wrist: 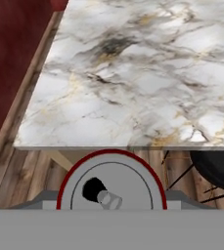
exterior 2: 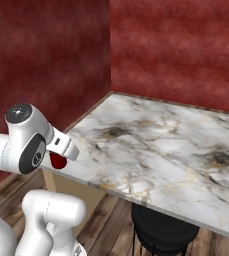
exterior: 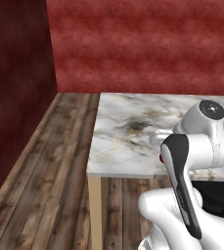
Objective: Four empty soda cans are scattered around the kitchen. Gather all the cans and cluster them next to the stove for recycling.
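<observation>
A red soda can (wrist: pixel 111 180) with a silver top and pull tab sits between my fingers, seen from above in the hand view. My gripper (wrist: pixel 111 204) is shut on it, with a grey finger (wrist: pixel 45 199) on each side. From the right base view the red can (exterior 2: pixel 58 160) hangs under the white hand (exterior 2: pixel 62 145), just off the near left corner of the marble table (exterior 2: pixel 151 150). A sliver of the can (exterior: pixel 161 158) peeks out beside the arm in the left base view. The stove is out of view.
The marble table (exterior: pixel 128 141) stands in a corner of dark red walls (exterior: pixel 143 44) on a wooden floor (exterior: pixel 50 185). A black stool (exterior 2: pixel 161 231) sits under its near edge, with a light wooden leg (exterior: pixel 95 210) at the table's corner.
</observation>
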Available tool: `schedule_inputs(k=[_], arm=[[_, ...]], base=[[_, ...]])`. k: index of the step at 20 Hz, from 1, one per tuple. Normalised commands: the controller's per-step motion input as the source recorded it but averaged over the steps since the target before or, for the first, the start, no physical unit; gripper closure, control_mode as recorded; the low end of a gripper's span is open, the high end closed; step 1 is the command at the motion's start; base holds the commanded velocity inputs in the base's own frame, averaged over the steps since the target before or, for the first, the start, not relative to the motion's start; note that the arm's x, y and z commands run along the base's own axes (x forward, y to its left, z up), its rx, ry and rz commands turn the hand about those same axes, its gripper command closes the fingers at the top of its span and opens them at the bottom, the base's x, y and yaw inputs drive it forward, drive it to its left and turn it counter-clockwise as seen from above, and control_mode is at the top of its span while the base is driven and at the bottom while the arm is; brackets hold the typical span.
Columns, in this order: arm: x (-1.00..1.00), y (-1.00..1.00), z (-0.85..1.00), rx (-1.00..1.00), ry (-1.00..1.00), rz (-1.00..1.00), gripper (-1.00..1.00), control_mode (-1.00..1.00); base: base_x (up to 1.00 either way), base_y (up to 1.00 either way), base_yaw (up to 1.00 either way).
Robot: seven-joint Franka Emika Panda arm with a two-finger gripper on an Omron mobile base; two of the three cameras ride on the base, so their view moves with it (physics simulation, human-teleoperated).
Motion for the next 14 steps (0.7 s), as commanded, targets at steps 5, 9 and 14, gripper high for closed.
schedule_inputs(k=[5, 9, 14], arm=[[0.00, 0.00, 0.00, 0.00, 0.00, 0.00, 1.00, 1.00], [0.00, 0.00, 0.00, 0.00, 0.00, 0.00, 1.00, 1.00], [0.00, 0.00, 0.00, 0.00, 0.00, 0.00, 1.00, 1.00]], base=[[0.00, 0.00, 0.00], [-0.11, 0.00, 0.00], [-0.24, 0.00, 0.00]])
